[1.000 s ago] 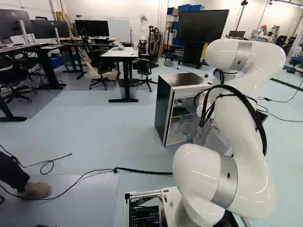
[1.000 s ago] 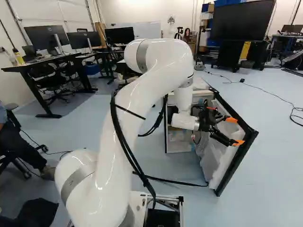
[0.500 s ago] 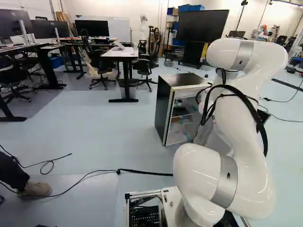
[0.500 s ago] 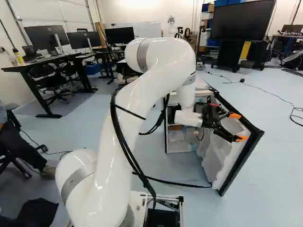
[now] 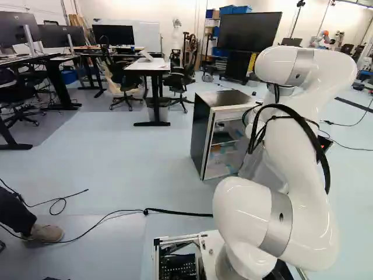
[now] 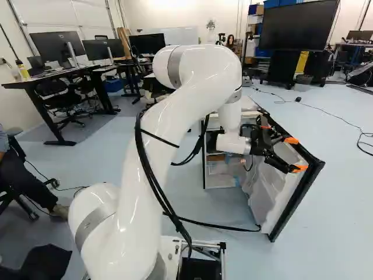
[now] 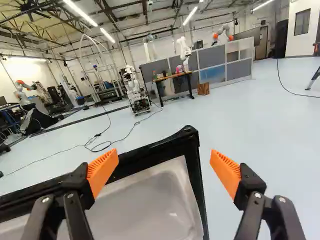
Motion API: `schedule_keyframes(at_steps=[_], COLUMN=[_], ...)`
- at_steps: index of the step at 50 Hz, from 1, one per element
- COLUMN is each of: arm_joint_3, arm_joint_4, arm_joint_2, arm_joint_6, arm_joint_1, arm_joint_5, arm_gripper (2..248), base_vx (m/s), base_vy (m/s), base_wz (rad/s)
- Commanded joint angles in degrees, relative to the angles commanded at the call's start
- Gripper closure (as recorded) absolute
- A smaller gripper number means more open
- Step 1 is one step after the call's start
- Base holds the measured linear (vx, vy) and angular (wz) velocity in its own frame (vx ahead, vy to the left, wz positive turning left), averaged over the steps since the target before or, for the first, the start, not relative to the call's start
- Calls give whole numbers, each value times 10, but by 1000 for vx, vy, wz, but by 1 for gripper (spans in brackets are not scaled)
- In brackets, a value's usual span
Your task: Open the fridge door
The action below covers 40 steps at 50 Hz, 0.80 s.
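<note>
Mini-fridge door (image 6: 280, 189) swung well out; your gripper (image 7: 164, 162) is at its top corner, jaws wide, nothing held.
Door hangs off the right of the fridge cabinet (image 5: 201, 134) in the right base view, shelves exposed; the corner of its black frame (image 7: 192, 142) shows between and beyond your orange pads, contact can't tell. Looks near done, likely just a last push or backing off. Risks: pull back carelessly and a spread finger could hook the rim, dragging the door shut; push too hard and you may strain the hinge or shift the cabinet; the floor cable (image 6: 215, 224) by the door's foot could snag.
</note>
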Motion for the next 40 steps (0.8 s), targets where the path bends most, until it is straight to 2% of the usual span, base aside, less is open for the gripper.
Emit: schedule_keyframes(at_steps=[24,30,40], arm_joint_3=[-43,-34,6], arm_joint_4=[0,0,-4], arm_joint_2=[-25,-20,4], arm_joint_6=[0,0,0], arm_joint_1=[-17,-16,-11], arm_joint_5=[0,0,0], arm_gripper=[3,3,3], base_vx=[0,0,0], base_vy=[0,0,0], base_wz=[0,0,0])
